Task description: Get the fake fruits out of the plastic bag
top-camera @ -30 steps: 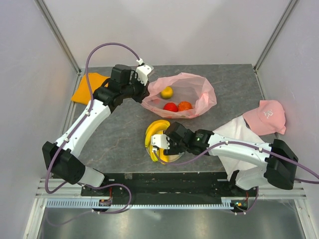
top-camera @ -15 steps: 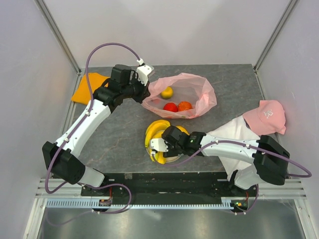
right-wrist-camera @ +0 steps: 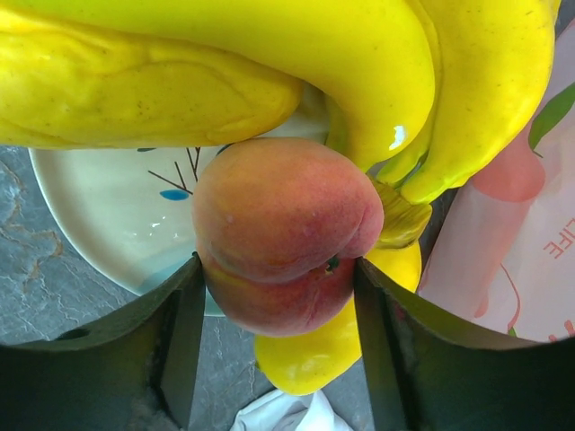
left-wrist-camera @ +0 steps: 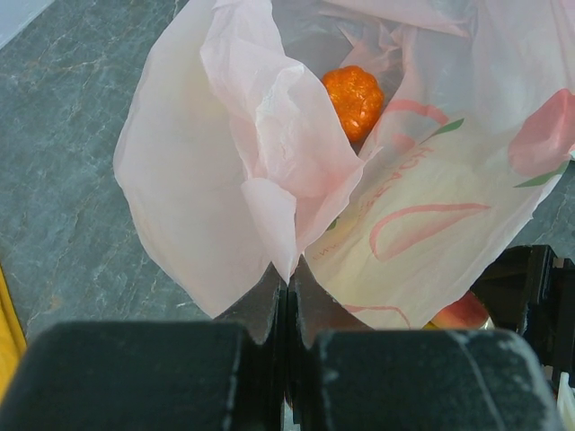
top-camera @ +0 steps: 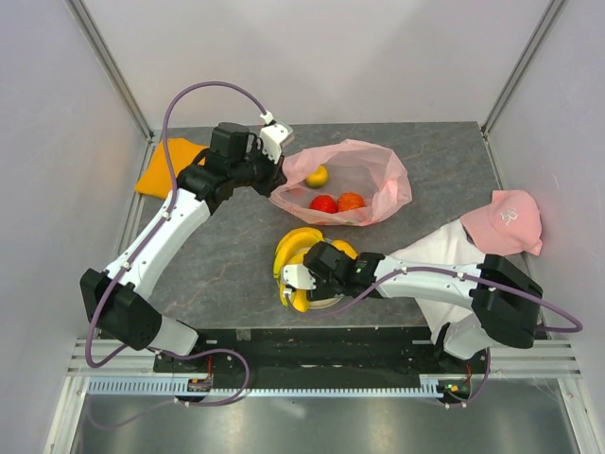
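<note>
Banana bunch [right-wrist-camera: 269, 54] against peach [right-wrist-camera: 283, 233], plate [right-wrist-camera: 117, 215] beneath

- Table [top-camera: 236, 255]: grey top with pale stone veining. The veins show sharply in both wrist views.
- Orange cloth [top-camera: 168, 163]: folded flat at the table's far left corner, its outer side at the table edge.
- Pink cap [top-camera: 506, 219]: at the right edge, crown up, with a faint pale print on the front. It touches the white cloth's far corner.
- White cloth [top-camera: 444, 248]: spread at near right, only partly visible.
- Plate [right-wrist-camera: 117, 215]: pale and glossy, with a dark twig and blue leaf motif. It sits on the table near the middle of the near edge, and only part of its face shows.
- Aluminium posts [top-camera: 109, 64]: these rise from the far corners, with plain white walls behind.
- Slotted metal rail [top-camera: 284, 383]: runs along the near side.
</note>
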`<act>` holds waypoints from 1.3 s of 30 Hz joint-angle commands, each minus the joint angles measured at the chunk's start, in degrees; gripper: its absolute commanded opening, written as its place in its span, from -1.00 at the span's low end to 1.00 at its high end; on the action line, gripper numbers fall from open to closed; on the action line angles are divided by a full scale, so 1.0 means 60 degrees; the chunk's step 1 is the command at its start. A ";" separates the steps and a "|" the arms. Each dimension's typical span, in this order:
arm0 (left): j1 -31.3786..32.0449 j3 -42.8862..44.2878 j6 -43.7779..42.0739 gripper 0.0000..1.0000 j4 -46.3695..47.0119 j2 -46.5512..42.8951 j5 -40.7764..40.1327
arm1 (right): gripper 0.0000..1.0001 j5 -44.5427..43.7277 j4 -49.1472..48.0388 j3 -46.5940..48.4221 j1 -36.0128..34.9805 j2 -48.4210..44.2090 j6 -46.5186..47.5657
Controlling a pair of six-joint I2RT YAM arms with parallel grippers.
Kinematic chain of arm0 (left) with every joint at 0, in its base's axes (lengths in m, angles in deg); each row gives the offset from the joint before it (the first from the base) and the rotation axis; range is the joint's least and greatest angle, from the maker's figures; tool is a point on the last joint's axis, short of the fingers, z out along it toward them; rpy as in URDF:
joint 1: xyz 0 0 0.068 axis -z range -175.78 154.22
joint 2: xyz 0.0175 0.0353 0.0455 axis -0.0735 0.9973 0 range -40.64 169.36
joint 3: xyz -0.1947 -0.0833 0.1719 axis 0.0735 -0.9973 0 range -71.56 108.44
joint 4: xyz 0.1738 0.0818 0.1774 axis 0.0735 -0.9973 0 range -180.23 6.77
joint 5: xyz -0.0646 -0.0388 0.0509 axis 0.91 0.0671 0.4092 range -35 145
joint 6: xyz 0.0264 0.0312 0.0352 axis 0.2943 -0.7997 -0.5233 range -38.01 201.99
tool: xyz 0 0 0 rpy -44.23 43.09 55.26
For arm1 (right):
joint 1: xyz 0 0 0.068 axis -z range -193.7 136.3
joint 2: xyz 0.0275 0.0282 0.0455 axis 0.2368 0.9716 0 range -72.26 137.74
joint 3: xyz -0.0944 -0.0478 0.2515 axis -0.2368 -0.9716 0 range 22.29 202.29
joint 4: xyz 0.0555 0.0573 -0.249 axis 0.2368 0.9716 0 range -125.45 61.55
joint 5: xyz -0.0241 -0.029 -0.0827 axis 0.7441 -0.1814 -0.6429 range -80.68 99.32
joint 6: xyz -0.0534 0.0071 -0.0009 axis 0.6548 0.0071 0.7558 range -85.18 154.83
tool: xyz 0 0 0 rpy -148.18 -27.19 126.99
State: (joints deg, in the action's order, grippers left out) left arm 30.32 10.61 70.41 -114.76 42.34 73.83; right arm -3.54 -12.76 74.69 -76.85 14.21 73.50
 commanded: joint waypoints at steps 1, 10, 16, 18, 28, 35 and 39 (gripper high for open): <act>-0.0030 0.0103 0.0259 -0.97 0.0377 -0.0061 0.0377 | 0.45 -0.0405 0.0009 0.0128 -0.0094 -0.0116 -0.0103; -0.0016 0.0498 0.0361 -0.97 0.0406 0.0247 0.0611 | 0.74 -0.0626 0.1384 0.1065 -0.0094 -0.0687 -0.0147; -0.0030 0.0631 0.0493 -0.97 0.0377 0.0321 0.0670 | 0.77 0.0822 0.3622 0.2674 0.0314 -0.1360 -0.0162; -0.0030 0.0616 0.0523 -0.97 0.0304 0.0320 0.0627 | 0.81 0.1772 0.4140 0.3638 0.0941 -0.1624 -0.0133; -0.0001 0.0119 0.0699 -0.97 -0.0106 0.0130 0.1021 | 0.47 0.2817 0.2532 0.5709 0.4211 0.0553 -0.1434; -0.0015 -0.0087 0.0669 -0.97 -0.0180 0.0130 0.1227 | 0.19 0.2760 0.1550 0.6762 0.4578 0.2680 -0.2474; -0.0001 -0.0247 0.0684 -0.97 -0.0340 0.0174 0.0994 | 0.08 0.2203 0.1505 0.7378 0.4696 0.3793 -0.3032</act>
State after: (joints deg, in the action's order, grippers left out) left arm 30.32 9.96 72.86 -116.16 44.18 79.30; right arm 11.80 -0.25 112.77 -49.38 34.17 60.61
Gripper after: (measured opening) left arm 0.022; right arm 0.562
